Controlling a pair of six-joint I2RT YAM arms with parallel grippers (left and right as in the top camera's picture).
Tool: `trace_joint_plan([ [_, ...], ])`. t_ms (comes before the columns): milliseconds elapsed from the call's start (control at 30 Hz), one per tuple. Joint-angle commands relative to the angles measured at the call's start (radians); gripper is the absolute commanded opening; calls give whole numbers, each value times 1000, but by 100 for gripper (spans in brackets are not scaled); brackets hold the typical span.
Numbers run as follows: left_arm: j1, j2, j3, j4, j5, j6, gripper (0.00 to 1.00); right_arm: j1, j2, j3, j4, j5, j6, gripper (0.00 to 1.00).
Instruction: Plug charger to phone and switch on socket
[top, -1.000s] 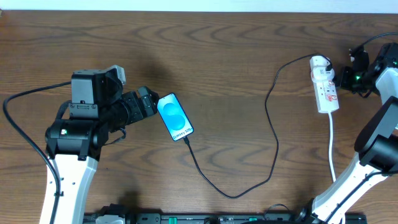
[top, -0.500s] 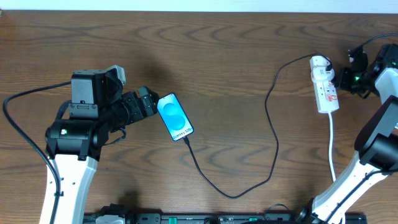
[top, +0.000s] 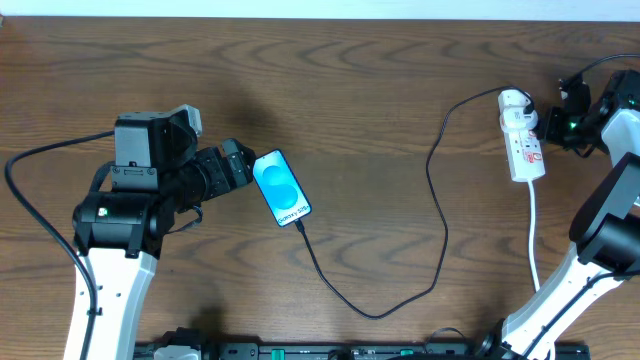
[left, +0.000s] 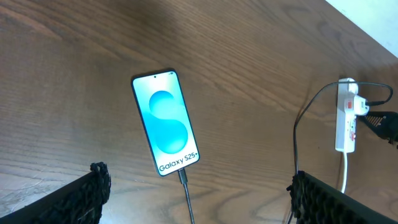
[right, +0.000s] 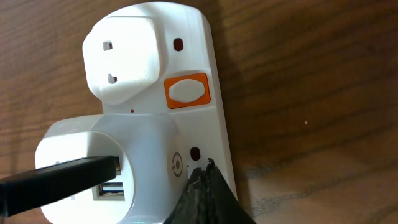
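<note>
My left pincer (left: 199, 180) is wide apart and holds nothing, well above the bench (top: 360, 80) on the left side. The phone (left: 165, 122) lies flat just ahead of it, in line with the gap between my fingers (left: 81, 199) and not touching them. Its screen faces up, lit blue and cyan, with "Galaxy S25+" text near the bottom edge. The charger (top: 440, 215) tip sits in the phone's bottom port. The black cable runs from there toward the near edge, loops across the middle of the bench, then climbs to the socket (top: 523, 135) at the far right. There it ends in a black connector pushed into a white adapter (right: 93, 155) seated in the socket. The socket lies flat, and its white cord (top: 533, 240) trails toward the near edge. The outlet next to the adapter is empty, with an orange-framed switch (right: 186, 91) beside that outlet. My right pincer (right: 208, 180) is pressed together and grips nothing. Its tip is at the socket's face, right beside a round power mark and apart from the orange switch. I can't tell if the tip presses or only grazes. Phone and socket are well apart.
</note>
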Motion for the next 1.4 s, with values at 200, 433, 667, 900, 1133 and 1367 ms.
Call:
trace_joint_plan([
  [200,1,-7,18,1,-9,2,94,32,24,-6,-42,-90,-2,1],
  [433,1,-7,18,1,-9,2,94,32,24,-6,-76,-97,-1,1],
  [667,1,-7,18,1,-9,2,94,39,24,-8,-86,-105,-1,1],
  [900,1,-7,18,1,-9,2,94,62,24,-14,-56,-103,7,1],
  [1133,1,-7,18,1,-9,2,94,70,26,-21,-44,-102,15,1],
  [1367,1,-7,18,1,-9,2,94,79,45,-21,-48,-123,18,1],
])
